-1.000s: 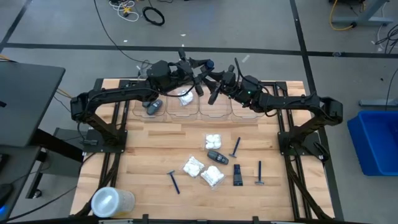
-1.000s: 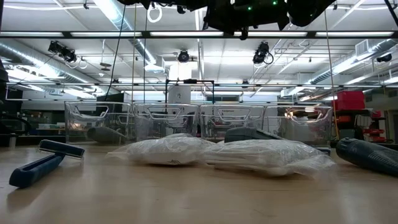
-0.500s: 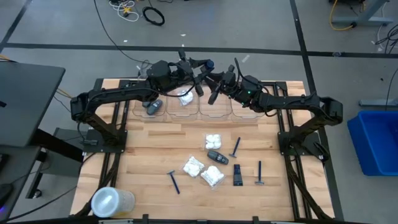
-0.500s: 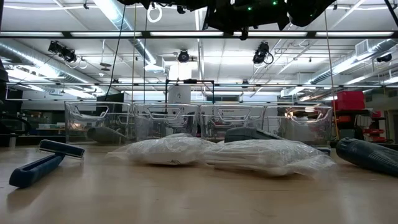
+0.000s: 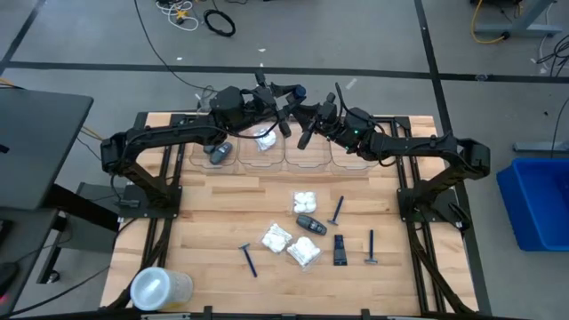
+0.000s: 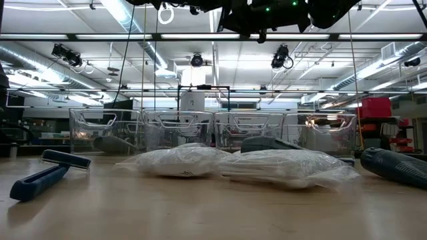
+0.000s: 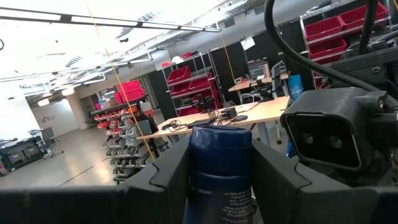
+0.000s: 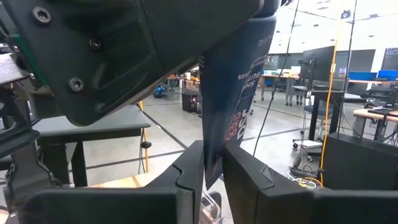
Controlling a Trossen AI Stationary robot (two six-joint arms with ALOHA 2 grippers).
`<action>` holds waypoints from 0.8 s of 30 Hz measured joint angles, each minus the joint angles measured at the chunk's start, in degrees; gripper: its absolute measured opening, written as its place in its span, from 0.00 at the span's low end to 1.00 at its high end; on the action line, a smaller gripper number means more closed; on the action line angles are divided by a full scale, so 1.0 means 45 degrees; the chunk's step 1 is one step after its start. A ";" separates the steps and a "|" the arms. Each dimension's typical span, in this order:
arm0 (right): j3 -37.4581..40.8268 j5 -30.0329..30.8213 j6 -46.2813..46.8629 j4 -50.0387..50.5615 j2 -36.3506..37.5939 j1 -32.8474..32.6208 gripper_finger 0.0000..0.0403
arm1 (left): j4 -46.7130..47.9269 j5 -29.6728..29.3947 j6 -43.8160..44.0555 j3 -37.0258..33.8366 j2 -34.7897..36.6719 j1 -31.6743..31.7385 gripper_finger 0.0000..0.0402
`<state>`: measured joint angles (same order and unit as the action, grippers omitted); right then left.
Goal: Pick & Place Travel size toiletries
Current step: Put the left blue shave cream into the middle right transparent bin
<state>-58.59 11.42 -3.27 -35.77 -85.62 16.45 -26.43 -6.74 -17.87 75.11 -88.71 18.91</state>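
A dark blue tube (image 5: pixel 300 91) hangs in the air above the row of clear bins (image 5: pixel 267 153) at the table's far edge, between my two grippers. My left gripper (image 5: pixel 289 94) is shut on it. My right gripper (image 5: pixel 312 112) meets it from the other side, shut on its flat end. On the table lie white packets (image 5: pixel 305 201), a dark grey case (image 5: pixel 309 222), a black tube (image 5: pixel 340 249) and blue razors (image 5: pixel 372 247). One bin holds a grey case (image 5: pixel 220 153), another a white packet (image 5: pixel 265 140). My left gripper pinches the blue tube's round body (image 7: pixel 221 180) between its two fingers (image 7: pixel 168 180), coming about level from the table's left. The tube's rounded end sticks out past the fingertips, clear of everything below. My right gripper pinches the tube's flat crimped end (image 8: pixel 213 163) between its fingertips (image 8: pixel 189 171), coming about level from the table's right. The tube rises from the fingers toward the left gripper, well above the bins.
A large translucent round container (image 5: pixel 160 289) lies at the table's near left corner. In the low view a razor (image 6: pixel 47 175) and crinkly packets (image 6: pixel 180 160) lie before the bins (image 6: pixel 177 130). A blue crate (image 5: pixel 538 200) stands on the floor to the right.
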 joint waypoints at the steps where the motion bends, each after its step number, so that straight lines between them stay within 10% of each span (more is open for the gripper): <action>1: 0.0000 0.0000 0.0003 0.0000 0.0000 0.0000 0.15 | 0.0001 0.0000 0.0004 0.0000 0.0000 -0.0002 0.38; 24: 0.0000 -0.0005 -0.0044 0.0092 0.0010 0.0005 0.09 | 0.0022 0.0005 -0.0224 0.0000 -0.0005 0.0000 0.39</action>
<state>-58.59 11.40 -3.46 -35.35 -85.58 16.47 -26.34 -6.72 -18.87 75.11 -88.73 18.90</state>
